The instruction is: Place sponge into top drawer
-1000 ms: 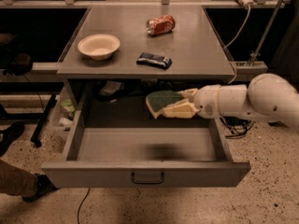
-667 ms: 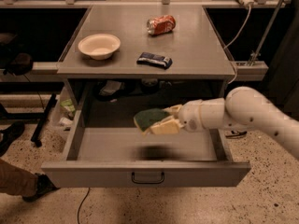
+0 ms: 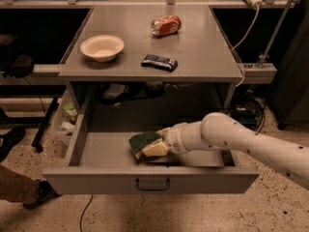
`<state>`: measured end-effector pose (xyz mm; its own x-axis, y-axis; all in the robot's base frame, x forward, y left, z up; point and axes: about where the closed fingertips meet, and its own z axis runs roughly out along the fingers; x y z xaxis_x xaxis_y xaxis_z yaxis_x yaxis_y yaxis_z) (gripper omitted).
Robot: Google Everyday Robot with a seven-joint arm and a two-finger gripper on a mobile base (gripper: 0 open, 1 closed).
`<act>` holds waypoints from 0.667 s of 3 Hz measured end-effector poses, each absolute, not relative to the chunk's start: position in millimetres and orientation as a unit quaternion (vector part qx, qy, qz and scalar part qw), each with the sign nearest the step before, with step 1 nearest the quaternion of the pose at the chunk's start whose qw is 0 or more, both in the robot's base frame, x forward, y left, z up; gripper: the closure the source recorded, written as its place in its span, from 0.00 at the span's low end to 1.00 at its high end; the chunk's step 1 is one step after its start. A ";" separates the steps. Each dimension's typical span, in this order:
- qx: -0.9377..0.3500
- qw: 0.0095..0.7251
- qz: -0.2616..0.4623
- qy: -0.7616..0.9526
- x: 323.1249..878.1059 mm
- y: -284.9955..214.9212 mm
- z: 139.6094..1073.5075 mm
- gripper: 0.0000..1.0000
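Note:
The top drawer [image 3: 96, 180] stands pulled open below the grey table, its dark handle at the front centre. My gripper [image 3: 155, 146] reaches in from the right on a white arm and is shut on the sponge [image 3: 143, 142], dark green face up over yellow foam. The sponge is low inside the drawer, near the middle of its floor, tilted slightly. I cannot tell whether it touches the floor.
On the table top [image 3: 203, 57] lie a white bowl [image 3: 102, 47], a dark blue wrapped bar [image 3: 159, 62] and a crushed red can [image 3: 166, 25]. A person's shoe [image 3: 34, 195] is at the lower left. Cables hang at the right.
My gripper has moved left and down with the sponge, from above the drawer's right side to low over the drawer floor near its middle.

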<state>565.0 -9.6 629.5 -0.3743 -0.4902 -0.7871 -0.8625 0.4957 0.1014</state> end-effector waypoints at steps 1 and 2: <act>-0.427 0.353 0.238 0.798 570.3 -2.6 598.4 0.82; -0.426 0.353 0.238 0.798 570.4 -2.6 602.5 0.59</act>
<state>570.4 -2.6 602.5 -0.3872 -0.5124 -0.7665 -0.8488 0.5227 0.0793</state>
